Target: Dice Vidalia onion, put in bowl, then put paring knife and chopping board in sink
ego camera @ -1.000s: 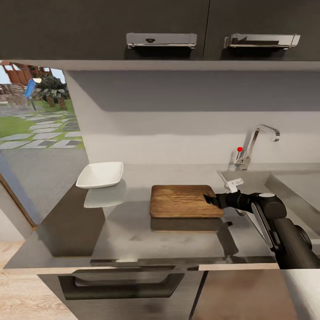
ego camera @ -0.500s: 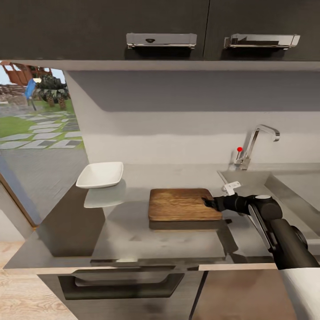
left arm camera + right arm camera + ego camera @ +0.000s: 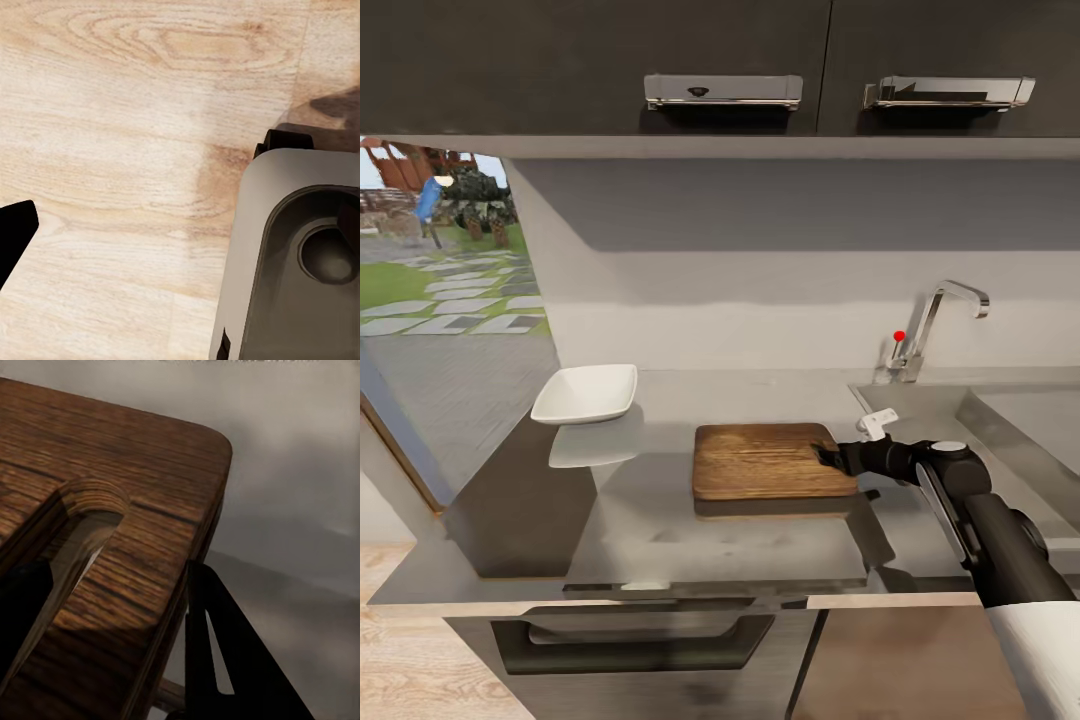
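The tabletop (image 3: 660, 520) is a long, smooth grey steel slab with a mirror-like sheen; it carries everything here, and dark grey cabinet fronts with a long bar handle (image 3: 635, 630) sit under its front edge. Above it hang dark wall cabinets with chrome handles (image 3: 722, 90).

The sink (image 3: 1000, 415) is a grey steel rectangular basin let into the tabletop just behind and beyond the right hand, with a flat drainboard and a curved chrome faucet (image 3: 940, 320) bearing a red knob (image 3: 900, 336).

The chopping board (image 3: 772, 461) is a dark brown wooden rectangle with rounded corners and visible grain. It lies directly in front of the right hand (image 3: 826, 457), which pinches the board's near end. In the right wrist view the board's slot handle hole (image 3: 75, 540) shows as a rounded cut-out, with one dark finger (image 3: 232, 660) against the board's side edge and the other over the slot, so the right hand is closed on the chopping board (image 3: 112, 457).

The bowl (image 3: 586, 393) is a shallow white squarish dish with rounded corners, well apart from the right hand, past the board's far end.

The left wrist view looks down on pale wood-grain floor (image 3: 112, 150) and a grey rounded part of the robot (image 3: 300, 262); one dark finger (image 3: 13, 232) shows at the edge, and I cannot tell how the left hand is set.
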Available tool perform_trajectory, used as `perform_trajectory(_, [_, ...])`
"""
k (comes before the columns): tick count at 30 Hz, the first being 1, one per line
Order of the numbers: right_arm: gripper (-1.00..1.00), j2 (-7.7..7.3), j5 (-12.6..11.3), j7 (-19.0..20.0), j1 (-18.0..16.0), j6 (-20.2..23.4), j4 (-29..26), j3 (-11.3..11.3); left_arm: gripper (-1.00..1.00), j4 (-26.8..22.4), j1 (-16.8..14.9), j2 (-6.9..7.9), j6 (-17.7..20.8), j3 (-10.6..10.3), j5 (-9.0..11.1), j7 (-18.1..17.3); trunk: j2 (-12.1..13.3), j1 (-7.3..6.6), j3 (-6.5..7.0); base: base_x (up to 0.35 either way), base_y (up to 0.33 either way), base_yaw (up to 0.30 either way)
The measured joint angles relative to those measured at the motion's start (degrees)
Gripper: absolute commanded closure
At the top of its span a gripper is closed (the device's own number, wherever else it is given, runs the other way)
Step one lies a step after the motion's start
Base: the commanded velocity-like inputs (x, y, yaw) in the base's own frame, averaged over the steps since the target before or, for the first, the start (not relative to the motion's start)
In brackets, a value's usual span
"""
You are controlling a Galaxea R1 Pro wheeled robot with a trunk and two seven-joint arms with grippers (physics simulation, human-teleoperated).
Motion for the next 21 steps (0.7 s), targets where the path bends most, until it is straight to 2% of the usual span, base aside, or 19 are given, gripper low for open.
perform_trajectory(21, [1.0,0.0,-0.05,-0.08,0.0,-0.13,0.02,0.09,-1.0,0.0,0.0,0.0,0.0,0.0,0.0,0.0,0.0,0.0,0.0,0.0,0.0,0.0])
